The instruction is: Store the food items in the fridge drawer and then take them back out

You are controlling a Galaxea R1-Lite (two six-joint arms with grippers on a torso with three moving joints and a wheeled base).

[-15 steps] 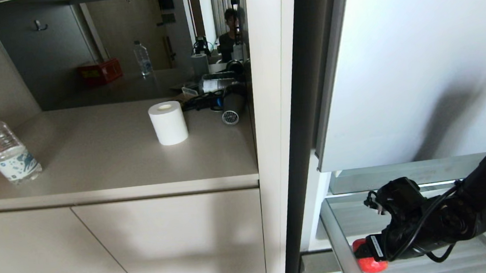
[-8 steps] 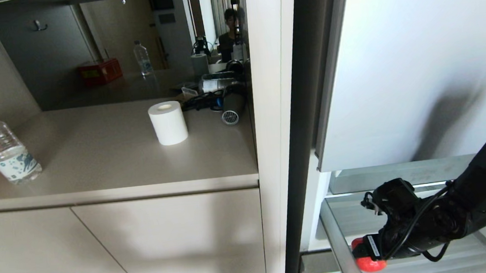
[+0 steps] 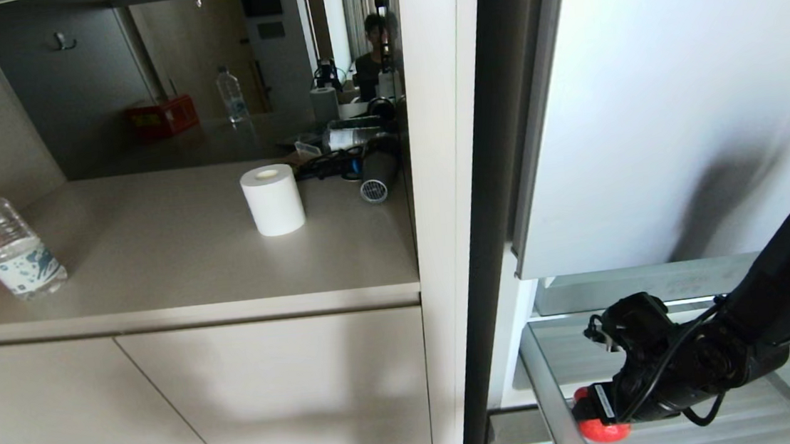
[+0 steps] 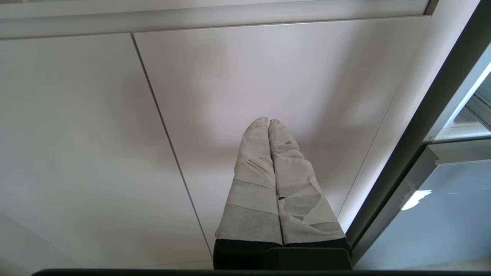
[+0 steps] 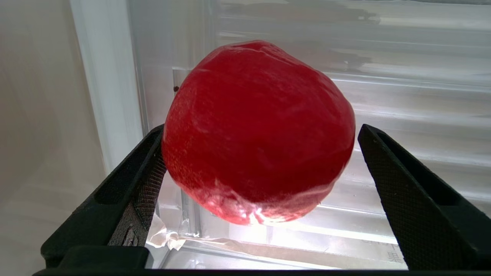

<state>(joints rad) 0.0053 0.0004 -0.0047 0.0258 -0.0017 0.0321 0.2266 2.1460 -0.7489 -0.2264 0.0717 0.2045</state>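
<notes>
between the right gripper's (image 5: 261, 165) matt black plastic fingers (image 5: 414, 199), whose inner pads are finely cross-hatched and rough, the apple (image 5: 257, 130) looks smooth, waxy and glossy red. behind and beneath it the fridge drawer (image 5: 383, 88) is clear, shiny plastic with a ribbed floor. the left gripper's (image 4: 268, 126) fingers are wrapped in pale, matt, creased cloth-like tape. facing them, the cabinet doors (image 4: 268, 76) are smooth, matt beige laminate. beside these, the fridge door panel (image 4: 452, 214) has a satin grey-blue metal sheen.
</notes>
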